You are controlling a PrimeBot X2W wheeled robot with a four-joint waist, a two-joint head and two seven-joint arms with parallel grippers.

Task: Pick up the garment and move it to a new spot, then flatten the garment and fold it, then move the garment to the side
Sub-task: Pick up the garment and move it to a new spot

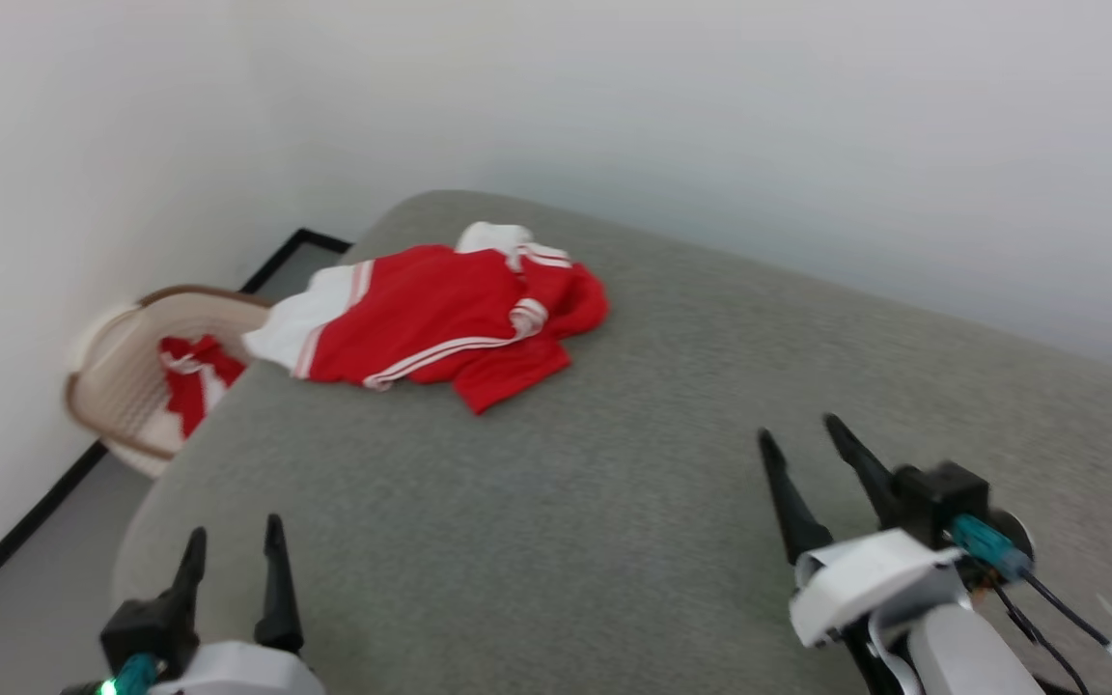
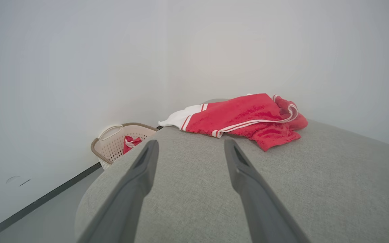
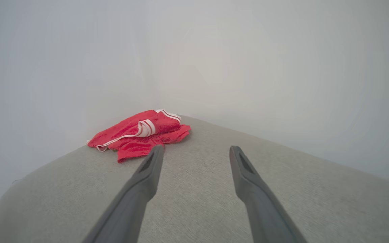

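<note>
**A:** How do the tools stand?

**B:** The left tool [image 1: 235, 526] has its two dark fingers spread apart with nothing between them. It sits over the near-left corner of the grey upholstered surface [image 1: 614, 502]. The right tool [image 1: 797, 427] is likewise parted and empty, over the same surface.

**A:** And the garment?

**B:** The garment [image 1: 450, 319], a red jersey with white sleeves and striped trim, lies crumpled near the far-left corner. That is about 1 o'clock from the left tool and 11 o'clock from the right tool, well apart from both. One white sleeve reaches the surface's edge at 9 o'clock.

**A:** Beyond it?

**B:** At the garment's 9 o'clock, a beige perforated laundry basket [image 1: 122, 386] stands on the floor by the white wall. It holds a red-and-white cloth [image 1: 191, 381].
</note>
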